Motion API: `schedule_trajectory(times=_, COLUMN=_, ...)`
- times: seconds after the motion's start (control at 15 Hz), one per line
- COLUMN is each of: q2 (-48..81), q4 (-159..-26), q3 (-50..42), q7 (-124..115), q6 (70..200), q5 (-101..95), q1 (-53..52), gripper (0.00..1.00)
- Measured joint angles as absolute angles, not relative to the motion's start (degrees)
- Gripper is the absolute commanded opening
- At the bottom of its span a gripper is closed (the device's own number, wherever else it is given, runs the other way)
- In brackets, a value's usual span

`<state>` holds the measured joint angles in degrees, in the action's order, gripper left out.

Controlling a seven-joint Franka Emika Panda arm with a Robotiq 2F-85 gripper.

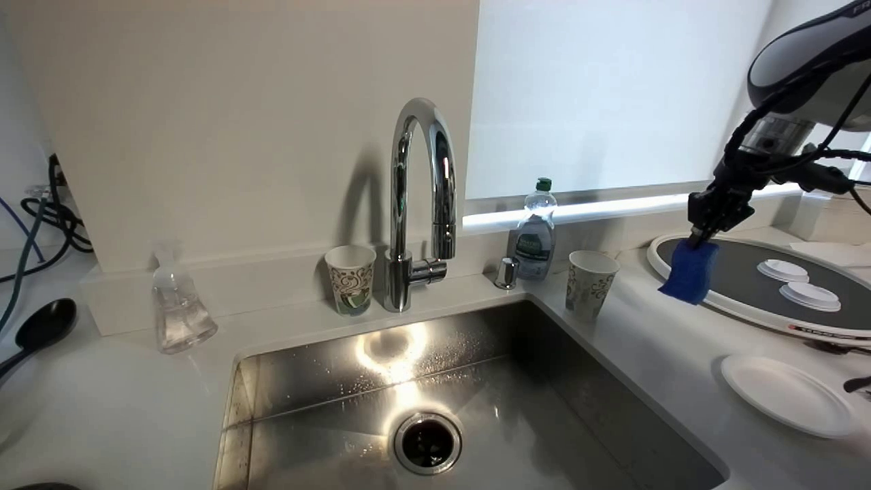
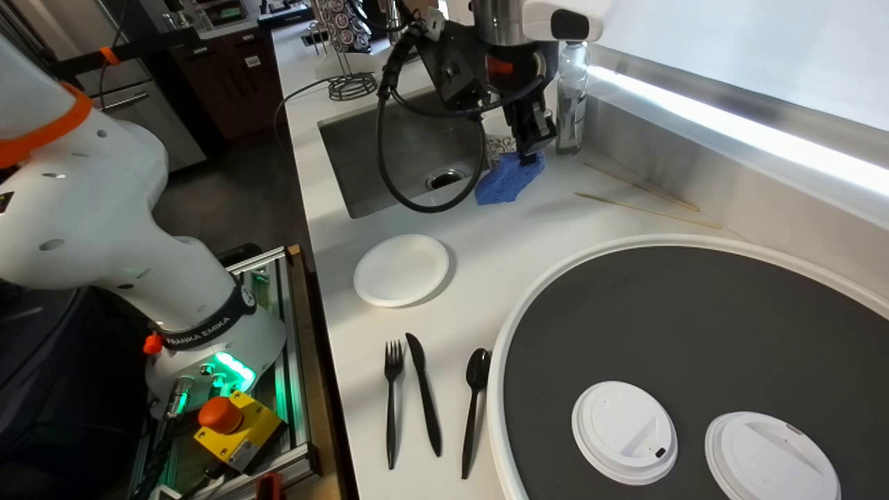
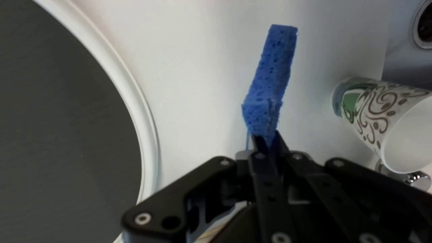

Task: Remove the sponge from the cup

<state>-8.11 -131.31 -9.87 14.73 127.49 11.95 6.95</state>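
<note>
Cup [image 1: 589,288] upright, sponge [image 1: 690,273] outside, pinched by hand [image 3: 269,139].

The hand [image 3: 268,139] grips the sponge [image 3: 271,81], apart from 1 cup [image 3: 381,116].

A fork [image 2: 391,403] lies beside a knife [image 2: 425,396] (both black).

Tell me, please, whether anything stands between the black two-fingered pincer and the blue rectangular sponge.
Nothing visible does: the pincer is closed on the sponge, and the nearby tapered patterned white paper cup stands apart from both.
</note>
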Motion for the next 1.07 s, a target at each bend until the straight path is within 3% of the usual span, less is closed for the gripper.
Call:
schedule_trajectory(times=0.33, q2=-8.1, q4=-133.0, q3=-9.3, q7=14.6, q6=124.3, q5=12.0, q1=6.8, gripper=0.02)
schedule_trajectory(times=0.47, q2=-8.1, q4=-133.5, q3=-9.3, q7=14.1, q6=124.1, q5=12.0, q1=6.8, gripper=0.32)
schedule_trajectory(times=1.07, q2=-8.0, q4=-133.7, q3=-9.3, q7=9.4, q6=124.4, q5=12.1, q1=6.9, gripper=0.99)
